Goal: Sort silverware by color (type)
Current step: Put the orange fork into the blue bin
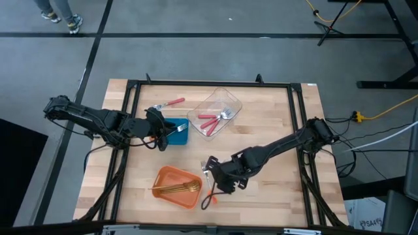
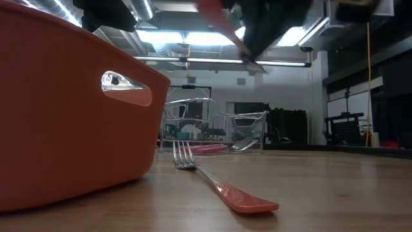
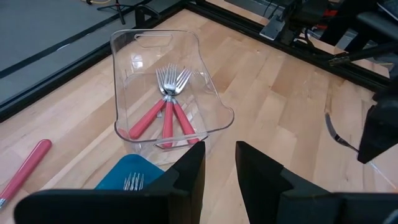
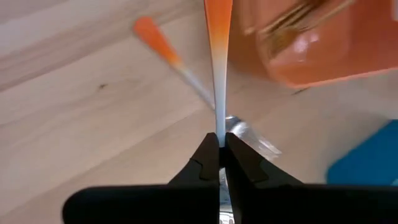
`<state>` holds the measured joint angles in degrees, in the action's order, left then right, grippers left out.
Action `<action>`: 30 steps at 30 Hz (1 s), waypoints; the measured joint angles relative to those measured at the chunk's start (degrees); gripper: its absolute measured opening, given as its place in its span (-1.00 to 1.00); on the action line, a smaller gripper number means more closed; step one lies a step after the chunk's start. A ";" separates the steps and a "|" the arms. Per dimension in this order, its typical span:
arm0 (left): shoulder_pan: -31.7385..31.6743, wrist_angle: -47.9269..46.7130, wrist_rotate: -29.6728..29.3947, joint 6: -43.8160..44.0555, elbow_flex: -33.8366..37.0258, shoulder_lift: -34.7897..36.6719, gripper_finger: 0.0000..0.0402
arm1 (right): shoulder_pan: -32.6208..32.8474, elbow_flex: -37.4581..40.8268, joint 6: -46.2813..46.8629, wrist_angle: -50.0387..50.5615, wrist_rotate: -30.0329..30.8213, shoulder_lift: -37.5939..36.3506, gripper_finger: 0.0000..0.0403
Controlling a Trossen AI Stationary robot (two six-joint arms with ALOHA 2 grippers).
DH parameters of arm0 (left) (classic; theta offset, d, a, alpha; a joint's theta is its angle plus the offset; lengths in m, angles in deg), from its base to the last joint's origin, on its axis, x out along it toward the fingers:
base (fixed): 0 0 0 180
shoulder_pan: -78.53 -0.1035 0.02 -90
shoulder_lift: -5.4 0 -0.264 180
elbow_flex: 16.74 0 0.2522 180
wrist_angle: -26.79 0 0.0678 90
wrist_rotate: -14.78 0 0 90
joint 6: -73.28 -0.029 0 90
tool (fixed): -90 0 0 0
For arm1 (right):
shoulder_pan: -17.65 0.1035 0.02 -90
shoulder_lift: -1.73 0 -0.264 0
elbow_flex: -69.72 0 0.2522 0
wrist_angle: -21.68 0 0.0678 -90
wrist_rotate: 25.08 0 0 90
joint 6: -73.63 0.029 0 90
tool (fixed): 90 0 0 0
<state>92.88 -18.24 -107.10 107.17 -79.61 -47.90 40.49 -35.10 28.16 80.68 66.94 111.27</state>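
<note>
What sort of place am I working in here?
Likely a robotics lab or workshop: a wooden table on a bare grey floor, ceiling strip lights overhead, and a yellow cable trailing nearby.

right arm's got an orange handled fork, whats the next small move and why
Probably lift the right gripper and carry its orange-handled fork toward the blue container. Its jaws are shut on the fork's neck; gold forks lie in the orange container, red-handled forks in the clear container, so blue seems left for this type.
</note>
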 joint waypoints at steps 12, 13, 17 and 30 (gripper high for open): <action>-0.02 -0.02 -0.46 0.00 0.00 0.00 -0.59 | -6.31 -4.71 -0.02 -4.01 0.02 0.00 -0.99; 0.00 0.00 -0.46 -0.02 0.00 0.00 -0.59 | -6.88 -4.73 -0.02 -4.87 0.01 0.00 -0.99; -0.02 0.00 -0.48 0.00 0.00 0.01 -0.59 | -9.22 -4.70 -0.01 -8.58 0.00 0.00 -0.99; -0.02 3.15 -0.66 0.00 0.00 0.00 -0.59 | -15.90 -4.68 0.13 -18.58 -0.02 0.00 -0.99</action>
<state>92.86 -15.09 -107.76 107.17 -79.61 -47.90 24.59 -39.78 28.29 62.10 66.91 111.27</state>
